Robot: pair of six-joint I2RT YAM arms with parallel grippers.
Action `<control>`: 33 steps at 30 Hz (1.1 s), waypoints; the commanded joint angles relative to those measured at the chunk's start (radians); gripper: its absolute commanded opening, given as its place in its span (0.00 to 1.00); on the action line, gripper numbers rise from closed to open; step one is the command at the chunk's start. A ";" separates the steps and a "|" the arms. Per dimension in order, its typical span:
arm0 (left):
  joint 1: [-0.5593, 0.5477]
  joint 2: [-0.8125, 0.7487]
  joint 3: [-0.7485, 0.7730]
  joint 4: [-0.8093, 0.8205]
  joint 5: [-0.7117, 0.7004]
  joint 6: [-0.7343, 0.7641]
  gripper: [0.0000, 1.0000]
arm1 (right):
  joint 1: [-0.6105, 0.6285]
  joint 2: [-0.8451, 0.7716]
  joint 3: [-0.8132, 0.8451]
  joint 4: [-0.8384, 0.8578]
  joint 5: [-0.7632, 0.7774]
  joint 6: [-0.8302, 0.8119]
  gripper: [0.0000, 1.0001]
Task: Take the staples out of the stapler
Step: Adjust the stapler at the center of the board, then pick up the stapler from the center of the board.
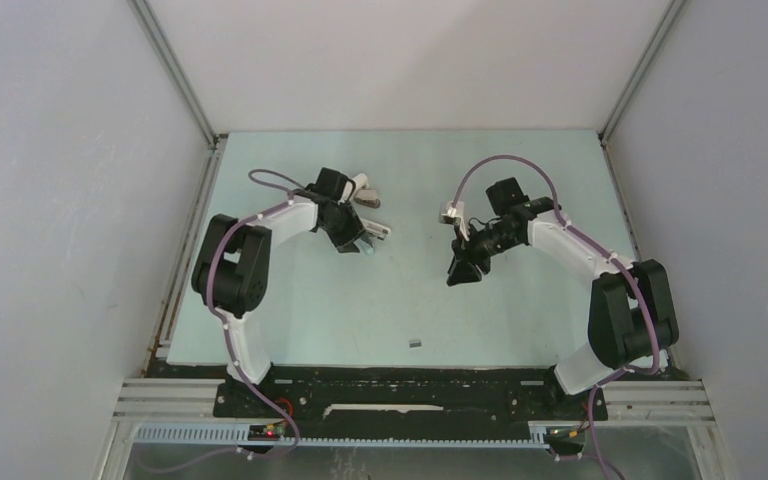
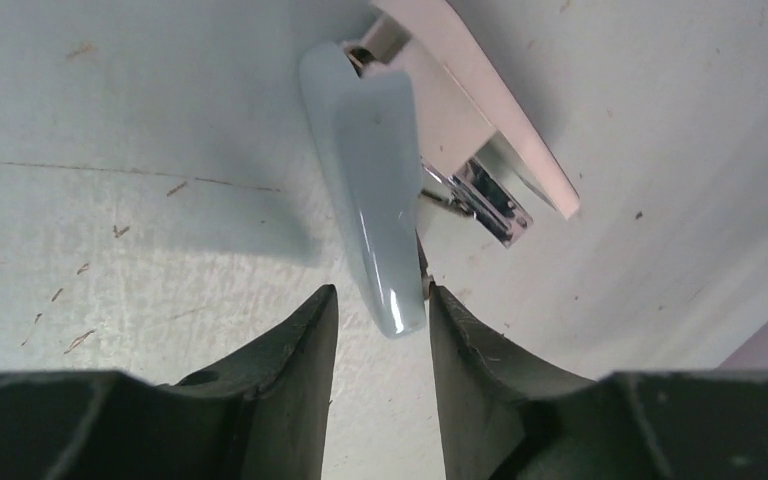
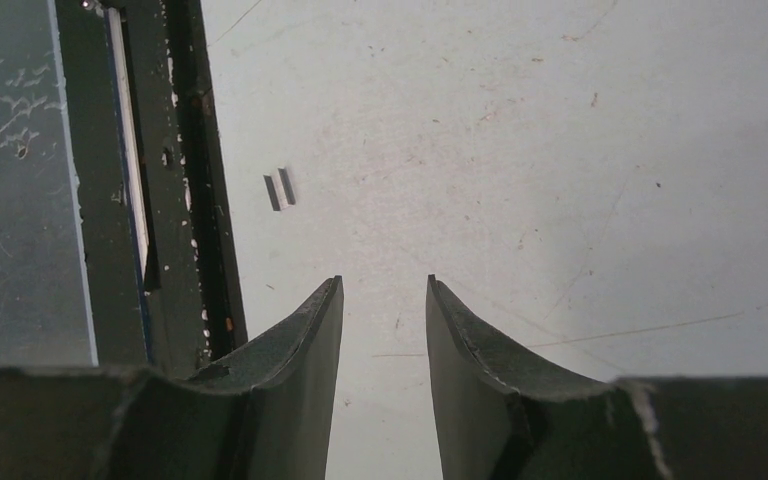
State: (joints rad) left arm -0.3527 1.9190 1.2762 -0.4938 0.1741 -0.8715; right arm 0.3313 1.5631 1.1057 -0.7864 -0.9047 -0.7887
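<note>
The stapler [image 2: 370, 170] lies on the table, swung open: pale blue-grey top arm, white base [image 2: 480, 100] and chrome magazine [image 2: 490, 200] spread apart. In the top view the stapler [image 1: 376, 232] sits near mid-table, a little left of centre. My left gripper [image 2: 380, 292] is open around the blue arm's tip; the right finger [image 2: 460, 340] touches it and a gap shows on the left side. One short dark strip of staples [image 3: 280, 188] lies loose by the table's near edge, also visible from above [image 1: 415, 343]. My right gripper [image 3: 384, 282] hangs open over bare table with nothing in it.
A black rail [image 3: 185, 170] runs along the table's near edge, close to the staple strip. Grey walls enclose the pale green tabletop [image 1: 520, 180] on three sides. The right gripper [image 1: 460, 274] is mid-table, right of the stapler.
</note>
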 commanded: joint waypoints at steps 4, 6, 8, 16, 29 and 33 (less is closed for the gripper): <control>0.026 -0.098 -0.085 0.117 0.069 0.096 0.45 | 0.023 -0.028 0.002 0.022 -0.046 0.031 0.45; 0.030 -0.103 -0.093 0.130 0.070 0.113 0.46 | 0.024 -0.028 0.002 0.034 -0.054 0.046 0.45; 0.030 -0.112 -0.104 0.161 0.081 0.124 0.48 | 0.025 -0.025 0.001 0.054 -0.064 0.074 0.45; 0.032 -0.081 -0.075 0.214 0.098 0.095 0.52 | 0.042 0.008 0.038 0.058 -0.107 0.129 0.45; 0.029 -0.016 -0.046 0.097 0.025 0.108 0.40 | 0.050 0.019 0.039 0.067 -0.106 0.142 0.45; 0.029 -0.012 -0.046 0.097 0.025 0.112 0.30 | 0.053 0.020 0.040 0.077 -0.106 0.157 0.45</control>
State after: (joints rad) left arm -0.3248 1.8874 1.1908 -0.3588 0.2329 -0.7845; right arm 0.3752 1.5776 1.1061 -0.7368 -0.9844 -0.6571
